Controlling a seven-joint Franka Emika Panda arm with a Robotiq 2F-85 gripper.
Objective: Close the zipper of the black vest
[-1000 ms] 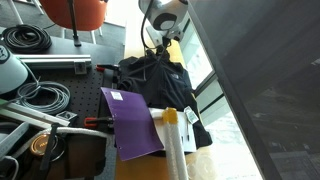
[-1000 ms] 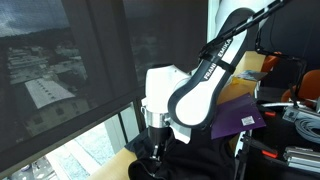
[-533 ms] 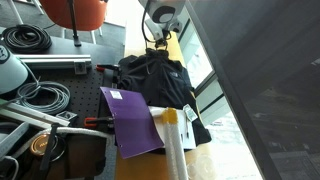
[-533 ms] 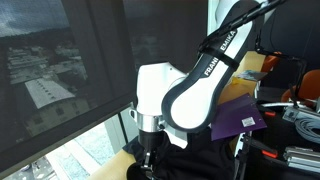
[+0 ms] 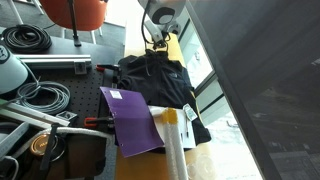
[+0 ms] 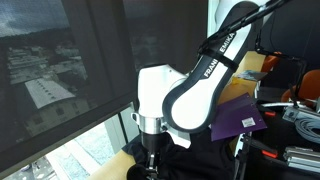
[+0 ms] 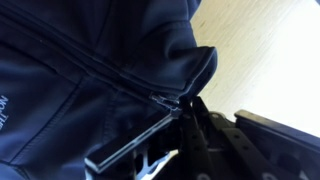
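The black vest (image 5: 155, 78) lies on a light wooden table (image 5: 176, 50) by the window and shows in both exterior views (image 6: 205, 160). In the wrist view the vest (image 7: 70, 60) fills the left side, and its zipper runs as a closed line from the upper left to the metal zipper pull (image 7: 165, 100) near the collar edge. My gripper (image 7: 186, 110) is shut on the zipper pull. In the exterior views the gripper (image 5: 158, 44) (image 6: 150, 158) points down at the vest's end by the window.
A purple folder (image 5: 132, 122) (image 6: 240, 118) lies on the vest's lower part. A clear roll with a yellow cap (image 5: 175, 140) lies near the table's front. Black cables (image 5: 30, 40) and tools lie on a side bench. An orange chair (image 5: 75, 12) stands behind.
Over the last second the arm has shifted a little along the vest toward its collar end with the pull in its grip. In the last half second the arm kept moving.
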